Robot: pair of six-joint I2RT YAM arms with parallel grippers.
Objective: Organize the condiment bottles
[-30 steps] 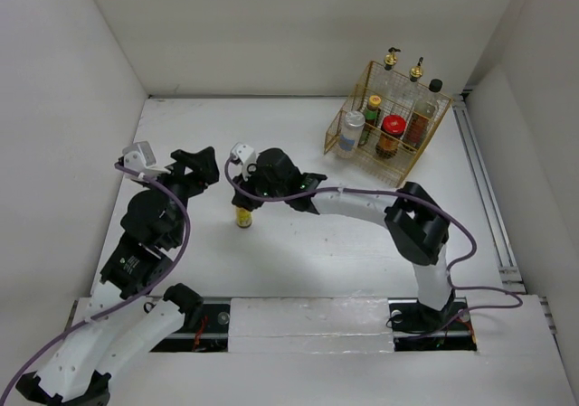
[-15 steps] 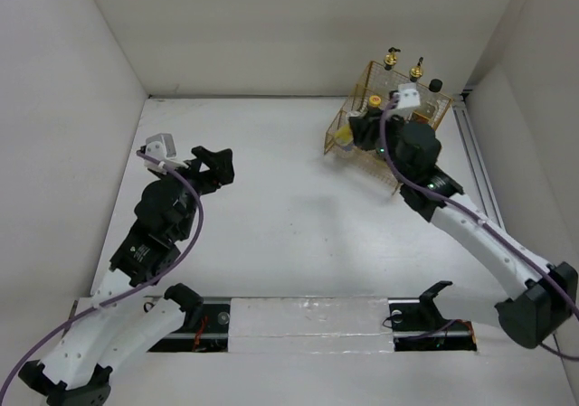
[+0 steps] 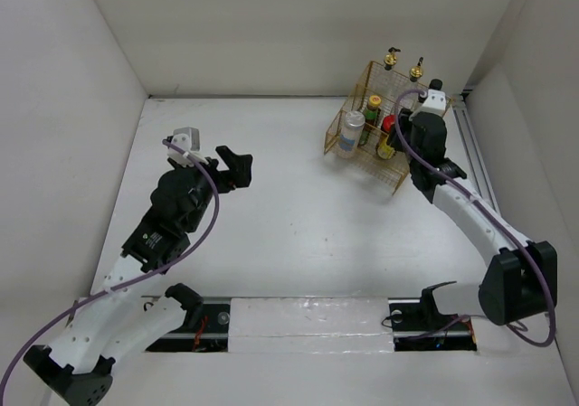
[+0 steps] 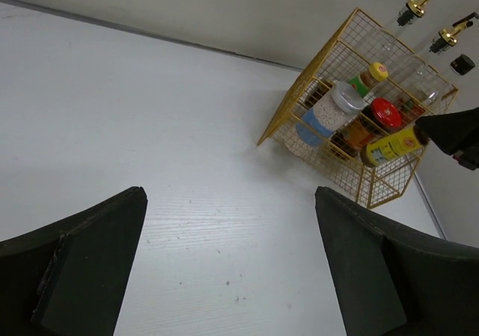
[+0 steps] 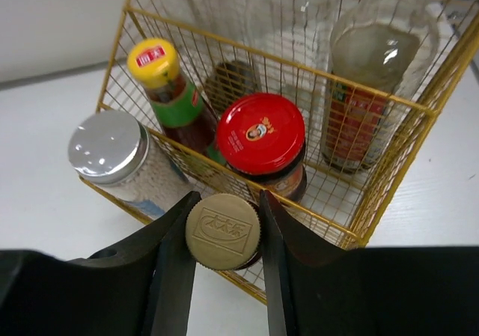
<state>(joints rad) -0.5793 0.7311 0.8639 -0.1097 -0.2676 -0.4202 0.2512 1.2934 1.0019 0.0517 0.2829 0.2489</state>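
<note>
Gripping the tiny gold-capped bottle [image 5: 222, 233], right tool [image 5: 224, 220] faces red-lidded jar [image 5: 260, 134] in basket [image 5: 352, 85]; left tool [image 4: 228, 197] gapes empty.

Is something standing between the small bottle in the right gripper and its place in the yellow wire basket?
No. The right gripper holds the tiny gold-capped bottle in the yellow wire basket's front row. Directly behind it stands the red-lidded jar, not in the way. The front-row gap to the jar's right looks free.

The white table [image 3: 298, 234] carries a yellow wire basket [image 3: 336, 133] near its far right corner.
</note>
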